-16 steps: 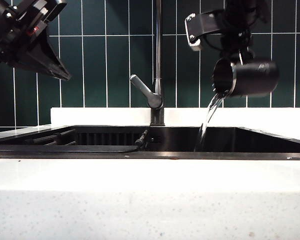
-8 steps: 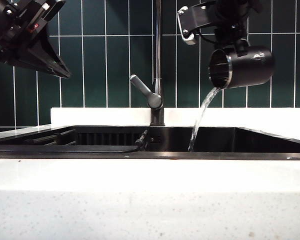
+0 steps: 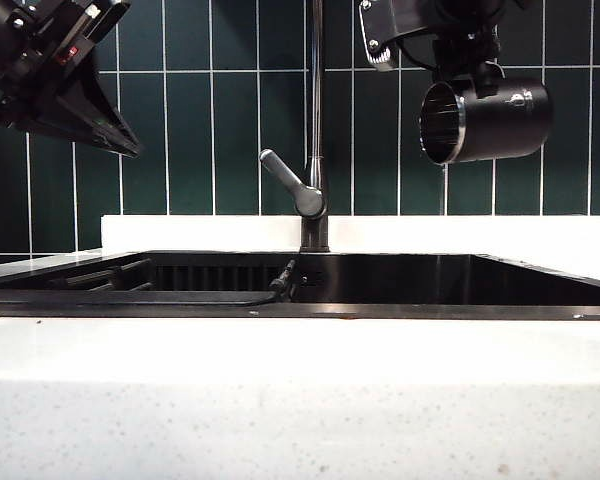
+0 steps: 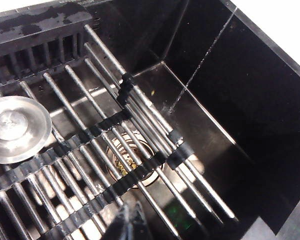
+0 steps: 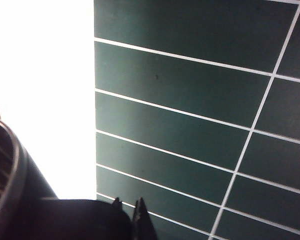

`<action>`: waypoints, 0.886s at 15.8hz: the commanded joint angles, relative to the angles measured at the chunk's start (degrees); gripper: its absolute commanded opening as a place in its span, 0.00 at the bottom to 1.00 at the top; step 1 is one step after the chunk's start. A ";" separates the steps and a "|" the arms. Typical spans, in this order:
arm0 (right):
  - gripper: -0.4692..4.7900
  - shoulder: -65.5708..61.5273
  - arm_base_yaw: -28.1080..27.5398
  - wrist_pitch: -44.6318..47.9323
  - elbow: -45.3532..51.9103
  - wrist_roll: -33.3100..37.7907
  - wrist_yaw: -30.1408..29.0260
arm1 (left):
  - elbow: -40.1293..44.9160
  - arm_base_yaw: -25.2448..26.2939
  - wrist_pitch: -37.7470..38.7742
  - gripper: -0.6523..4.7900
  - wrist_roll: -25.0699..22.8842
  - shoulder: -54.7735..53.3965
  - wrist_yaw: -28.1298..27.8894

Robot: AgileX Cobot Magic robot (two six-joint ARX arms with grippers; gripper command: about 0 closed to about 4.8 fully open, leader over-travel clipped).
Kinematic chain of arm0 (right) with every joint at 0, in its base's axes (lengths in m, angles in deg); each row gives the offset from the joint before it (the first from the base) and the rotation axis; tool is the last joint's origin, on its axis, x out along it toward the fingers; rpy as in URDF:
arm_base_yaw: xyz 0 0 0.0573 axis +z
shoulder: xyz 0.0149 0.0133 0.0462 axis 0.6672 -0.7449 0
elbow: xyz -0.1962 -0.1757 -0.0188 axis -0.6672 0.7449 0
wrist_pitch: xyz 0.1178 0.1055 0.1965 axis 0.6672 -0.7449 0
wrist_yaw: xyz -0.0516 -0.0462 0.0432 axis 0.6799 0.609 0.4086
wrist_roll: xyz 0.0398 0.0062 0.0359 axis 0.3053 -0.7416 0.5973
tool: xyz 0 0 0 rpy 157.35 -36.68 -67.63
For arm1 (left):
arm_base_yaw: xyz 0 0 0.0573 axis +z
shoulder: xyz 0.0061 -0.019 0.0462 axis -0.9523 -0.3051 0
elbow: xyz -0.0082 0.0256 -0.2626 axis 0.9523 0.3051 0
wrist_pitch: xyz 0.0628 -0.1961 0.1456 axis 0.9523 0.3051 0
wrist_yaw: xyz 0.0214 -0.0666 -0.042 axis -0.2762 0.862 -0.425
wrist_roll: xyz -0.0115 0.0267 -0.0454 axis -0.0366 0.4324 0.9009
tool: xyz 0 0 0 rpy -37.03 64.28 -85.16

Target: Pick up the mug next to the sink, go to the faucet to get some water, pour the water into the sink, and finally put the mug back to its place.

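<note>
The black mug [image 3: 495,120] with its silver rim lies on its side, mouth facing left, high above the right half of the sink [image 3: 300,310]. My right gripper [image 3: 477,72] is shut on the mug from above; in the right wrist view the gripper [image 5: 132,212] presses against the dark mug [image 5: 45,215]. No water shows under the rim in the exterior view. In the left wrist view a thin trickle of water [image 4: 200,62] falls onto the sink floor [image 4: 190,120]. The faucet [image 3: 317,120] stands at centre. My left gripper [image 3: 128,150] hangs shut at upper left, over the sink [image 4: 131,222].
The faucet's grey lever [image 3: 290,180] angles left. Rack bars [image 4: 90,150] span the basin floor over a drain [image 4: 132,162], beside a silver round plug [image 4: 12,127]. Dark green tiles [image 3: 235,130] back the white counter [image 3: 300,400].
The mug rose a little and shifted slightly with the right gripper. The thick stream pouring from its rim into the sink has stopped. The left arm stayed put.
</note>
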 commanded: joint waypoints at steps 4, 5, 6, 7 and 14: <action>0.09 0.48 -3.74 1.88 -0.39 33.53 0.39 | -0.04 -0.04 -0.33 0.11 1.22 0.61 0.15; 0.09 0.48 -5.57 1.40 -0.37 43.39 0.35 | -0.04 -0.04 -0.20 0.11 1.33 0.87 -0.37; 0.09 0.48 -7.41 0.09 -0.37 52.15 -0.94 | -0.04 -0.04 0.11 0.11 1.46 1.14 -1.64; 0.09 0.48 -9.01 -1.31 -0.37 58.10 -2.38 | -0.04 -0.04 0.11 0.11 1.57 1.20 -2.38; 0.09 0.74 -23.80 5.22 8.31 83.93 -16.59 | -0.07 -0.07 -1.27 0.11 2.34 2.69 -3.30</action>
